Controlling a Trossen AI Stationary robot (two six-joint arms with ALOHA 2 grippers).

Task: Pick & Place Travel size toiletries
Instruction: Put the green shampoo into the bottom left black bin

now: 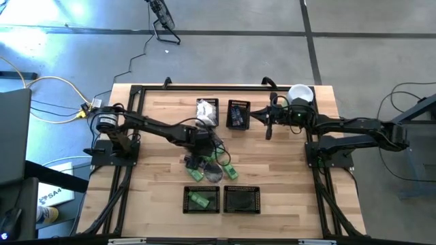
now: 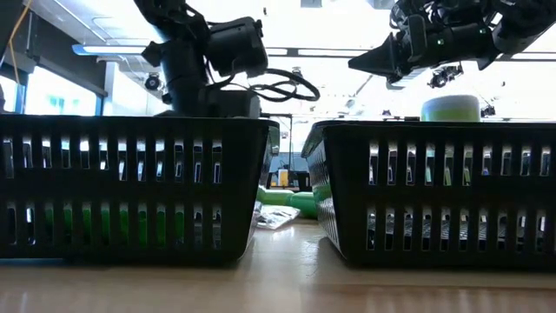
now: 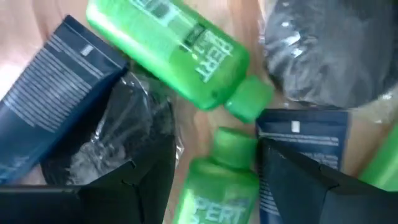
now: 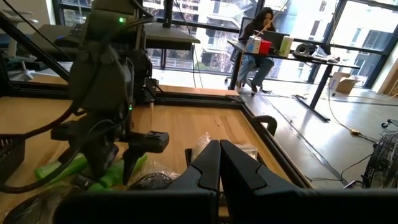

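Note:
The toiletries lie in a pile [image 1: 211, 167] at the table's middle: green bottles, dark blue tubes, clear-wrapped bits and a grey disc [image 3: 329, 56]. My left gripper [image 1: 203, 160] is low over the pile and open. In the left wrist view [image 3: 214, 155] its fingers stand on either side of the capped end of a green bottle [image 3: 217, 186]; whether they touch it I cannot tell. A second green bottle [image 3: 174, 43] lies just beyond it. My right gripper [image 1: 262, 119] is shut and empty, held above the table at the far right; it also shows in the right wrist view [image 4: 219, 162].
Two black mesh baskets stand at the near edge: the left one [image 1: 202, 199] holds a green item, and the right one [image 1: 242, 199] stands beside it. A far basket [image 1: 238, 114] holds dark pieces, beside white packets [image 1: 207, 109]. A pale-green cylinder [image 1: 300, 94] stands at the far right.

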